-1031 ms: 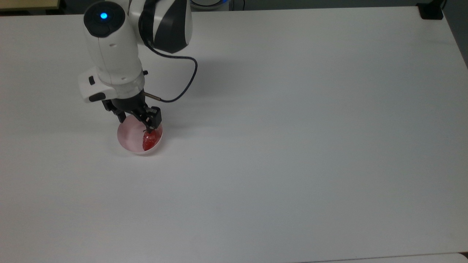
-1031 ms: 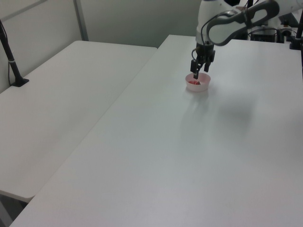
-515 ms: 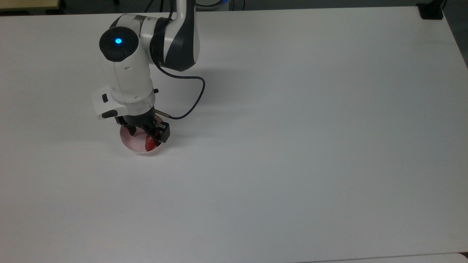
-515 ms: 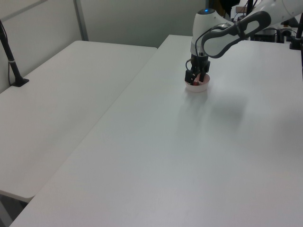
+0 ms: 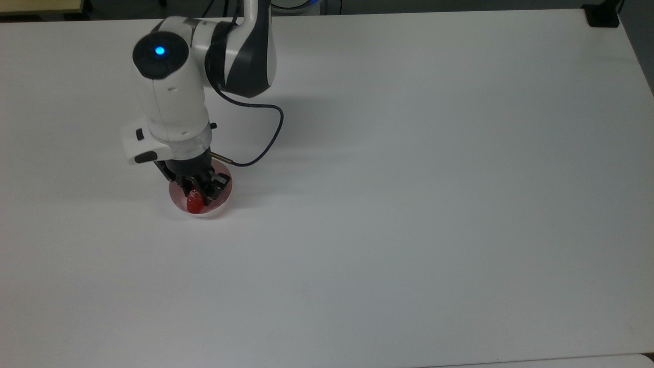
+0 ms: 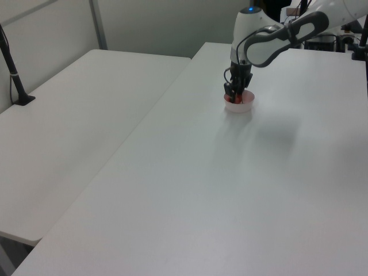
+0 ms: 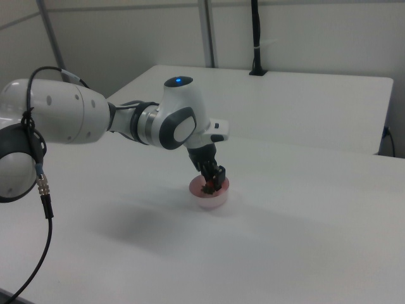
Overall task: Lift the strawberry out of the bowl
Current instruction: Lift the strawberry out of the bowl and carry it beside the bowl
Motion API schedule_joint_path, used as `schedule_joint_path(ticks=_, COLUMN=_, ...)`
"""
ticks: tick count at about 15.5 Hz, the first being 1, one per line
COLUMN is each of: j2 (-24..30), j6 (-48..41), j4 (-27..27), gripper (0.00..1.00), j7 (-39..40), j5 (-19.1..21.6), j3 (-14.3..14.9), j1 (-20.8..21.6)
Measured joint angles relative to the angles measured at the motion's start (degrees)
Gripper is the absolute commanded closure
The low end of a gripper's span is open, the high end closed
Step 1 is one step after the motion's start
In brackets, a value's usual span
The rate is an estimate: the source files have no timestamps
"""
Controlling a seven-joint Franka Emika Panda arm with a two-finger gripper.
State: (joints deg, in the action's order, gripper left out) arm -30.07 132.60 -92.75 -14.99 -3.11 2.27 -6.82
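Strawberry [image 5: 194, 203] sits in the bowl [image 5: 225, 197], red and glossy, toward the near-left part of the bowl in the top view. In the left view it shows as a red spot [image 6: 235, 99] under the fingers; in the right view a red bit [image 7: 205, 188] shows at the bowl's rim line.

Gripper [image 5: 200, 191] is down in the bowl, fingers on either side of the strawberry's upper end. Jaws look closed onto the fruit, black fingers [image 5: 218, 185] touching its sides. Cannot tell whether the strawberry rests on the bowl floor or hangs clear of it.

Bowl: pale pink, round, upright on the white table [image 5: 409, 204], toward the top view's left, about mid-depth. Left view [image 6: 246, 106] puts it on the far part of the table; right view [image 7: 218, 200] shows it just below the wrist.

Arm [image 5: 173, 97] reaches down from the far edge, blue light on top, a dark cable [image 5: 271, 138] looping to the top view's right of the wrist. A second white table [image 6: 75, 115] stands alongside at the left view's left.
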Motion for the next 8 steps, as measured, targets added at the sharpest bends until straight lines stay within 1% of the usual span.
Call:
schedule_joint_path(ticks=2, j2=1.6, j6=-0.3, j4=0.2, gripper=0.69, j7=0.5, j5=0.0, j3=0.0, j1=-0.5)
schedule_joint_path(ticks=5, j2=4.3, j6=-2.9, j4=0.3, gripper=0.68, j7=3.7, j5=0.0, j3=0.0, j1=-2.1)
schedule_joint_path(ticks=8, j2=5.6, j6=-3.7, j4=0.2, gripper=0.68, j7=10.4, j5=0.0, j3=0.1, j1=-4.8)
